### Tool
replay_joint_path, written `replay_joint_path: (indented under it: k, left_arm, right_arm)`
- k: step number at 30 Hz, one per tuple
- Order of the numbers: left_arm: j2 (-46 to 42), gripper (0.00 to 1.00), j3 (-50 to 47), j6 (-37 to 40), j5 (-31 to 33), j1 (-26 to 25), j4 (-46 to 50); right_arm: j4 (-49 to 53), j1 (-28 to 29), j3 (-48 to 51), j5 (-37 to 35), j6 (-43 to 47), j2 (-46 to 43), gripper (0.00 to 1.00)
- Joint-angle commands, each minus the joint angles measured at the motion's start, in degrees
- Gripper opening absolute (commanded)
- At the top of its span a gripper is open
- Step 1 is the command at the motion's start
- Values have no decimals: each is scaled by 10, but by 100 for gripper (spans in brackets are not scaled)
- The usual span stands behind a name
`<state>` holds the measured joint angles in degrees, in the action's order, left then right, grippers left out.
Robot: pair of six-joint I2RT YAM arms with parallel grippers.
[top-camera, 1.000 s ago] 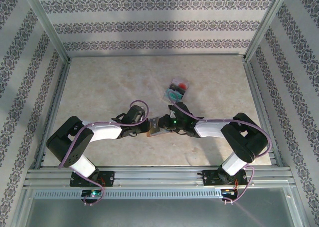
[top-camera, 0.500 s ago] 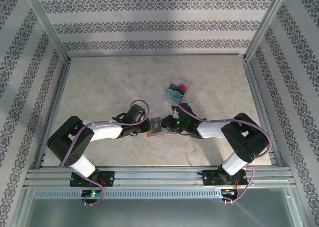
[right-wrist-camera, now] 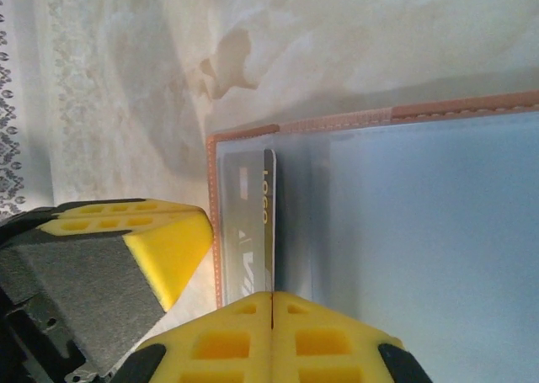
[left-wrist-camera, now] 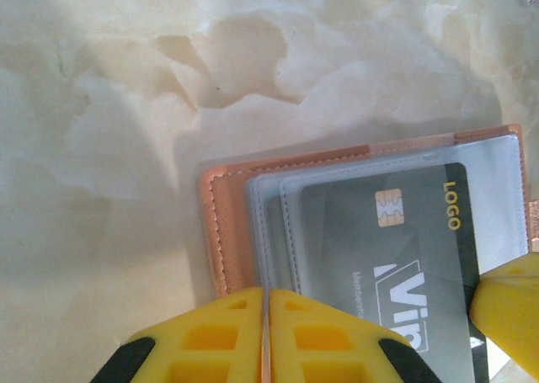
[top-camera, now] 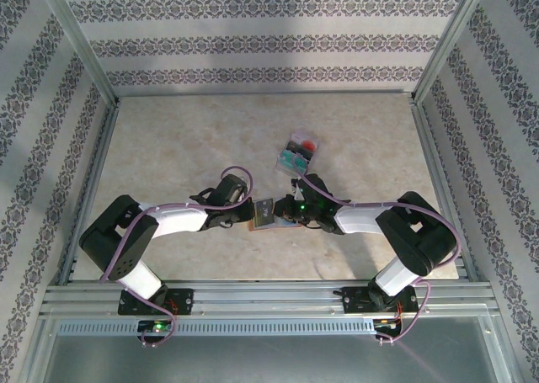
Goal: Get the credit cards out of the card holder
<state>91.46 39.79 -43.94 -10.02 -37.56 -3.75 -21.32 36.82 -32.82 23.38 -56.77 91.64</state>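
Right gripper (right-wrist-camera: 272,303) has its yellow jaws pressed together on the edge of a dark card (left-wrist-camera: 370,248). The card shows its face in the right wrist view, and in the left wrist view it bears a gold chip and the word LOGO. It sits mostly inside a clear pocket (left-wrist-camera: 497,198) of the card holder (left-wrist-camera: 221,223), a brown stitched leather wallet on the table (top-camera: 185,139) between the two arms. Left gripper (left-wrist-camera: 265,303) is closed too, pinching the holder's near edge just beside the card. Farther back on the table, apart from the holder, lies a clear plastic box with coloured things in it.
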Motion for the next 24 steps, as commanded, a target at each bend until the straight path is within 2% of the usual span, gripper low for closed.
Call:
replay_joint_path:
  k: [1,5,24]
  left_arm:
    - [12,12,13,12,11,-5,21]
    - [21,12,17,15,10,-1,17]
    - [39,11,33,33,8,22,25]
  right_arm:
    - [10,-8,-4,-9,13,-9,8]
    - [8,-10,-2,-9,12,-6,11]
    - [8,-26,10,-8,20,-16,8]
